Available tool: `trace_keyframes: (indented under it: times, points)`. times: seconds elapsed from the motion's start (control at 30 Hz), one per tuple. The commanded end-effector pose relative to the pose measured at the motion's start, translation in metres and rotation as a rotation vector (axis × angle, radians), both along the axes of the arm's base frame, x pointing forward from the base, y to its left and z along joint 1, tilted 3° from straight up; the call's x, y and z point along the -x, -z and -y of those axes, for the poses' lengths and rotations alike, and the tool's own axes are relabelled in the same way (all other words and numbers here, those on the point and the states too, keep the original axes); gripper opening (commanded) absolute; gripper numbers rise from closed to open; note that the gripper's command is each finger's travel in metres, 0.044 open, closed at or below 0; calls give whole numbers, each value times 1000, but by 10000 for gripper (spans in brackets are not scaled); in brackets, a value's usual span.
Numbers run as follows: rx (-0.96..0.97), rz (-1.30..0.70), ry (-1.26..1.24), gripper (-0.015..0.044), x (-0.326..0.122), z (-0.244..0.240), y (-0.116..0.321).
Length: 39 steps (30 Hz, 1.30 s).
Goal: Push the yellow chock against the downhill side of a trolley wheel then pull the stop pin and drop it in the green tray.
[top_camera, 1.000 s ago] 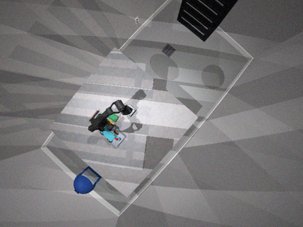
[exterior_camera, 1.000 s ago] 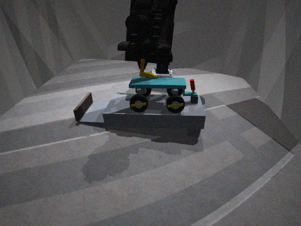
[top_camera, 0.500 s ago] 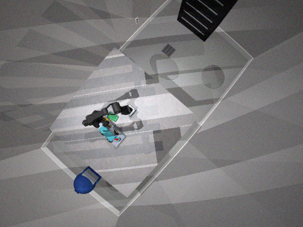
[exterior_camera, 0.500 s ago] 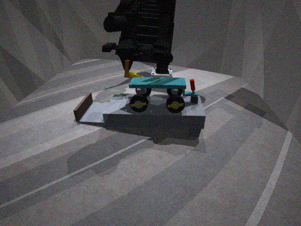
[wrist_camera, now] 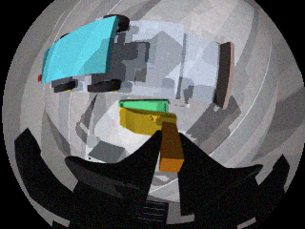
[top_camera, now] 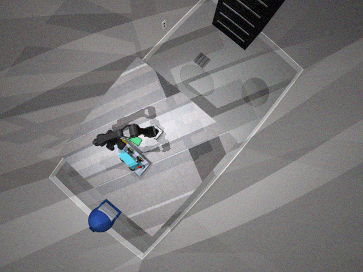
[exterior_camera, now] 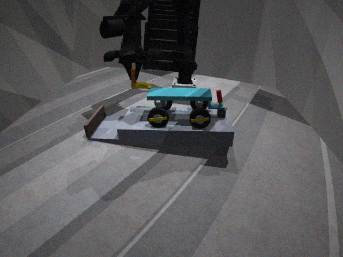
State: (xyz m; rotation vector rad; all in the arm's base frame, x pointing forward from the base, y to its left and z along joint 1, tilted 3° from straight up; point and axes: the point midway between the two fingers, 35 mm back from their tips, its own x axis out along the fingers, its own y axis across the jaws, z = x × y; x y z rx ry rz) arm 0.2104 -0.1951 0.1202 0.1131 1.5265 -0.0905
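My gripper (exterior_camera: pixel 134 76) (wrist_camera: pixel 169 135) is shut on the orange handle of the yellow chock (exterior_camera: pixel 140 85) (wrist_camera: pixel 140 122). The chock hangs in the air on the arm-base side of the ramp (exterior_camera: pixel 138 135) (wrist_camera: pixel 164 54), beyond it in the exterior view, touching no wheel. The cyan trolley (top_camera: pixel 127 158) (exterior_camera: pixel 178 94) (wrist_camera: pixel 78 52) stands on the ramp's upper part. The red-headed stop pin (top_camera: pixel 140 167) (exterior_camera: pixel 219 96) (wrist_camera: pixel 40 78) stands upright at its uphill end. The green tray (top_camera: pixel 135 141) (wrist_camera: pixel 152 106) lies beside the ramp, partly behind the chock in the wrist view.
A brown end board (exterior_camera: pixel 95 121) (wrist_camera: pixel 226 73) stands across the ramp's low end. The arm's white base plate (top_camera: pixel 159 132) (exterior_camera: pixel 176 83) is beyond the tray. A blue object (top_camera: pixel 101 220) and a black slatted rack (top_camera: pixel 249 20) are far from the ramp.
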Motion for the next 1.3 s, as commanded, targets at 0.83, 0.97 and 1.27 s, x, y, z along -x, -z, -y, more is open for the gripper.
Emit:
trace_keyframes:
  times: [0.83, 0.97, 1.27]
  points:
    - [-35, 14, -2, 0, -31, 11, 23]
    - [-35, 14, -2, 0, -33, 12, 32]
    - [-36, 14, -2, 0, -34, 11, 53]
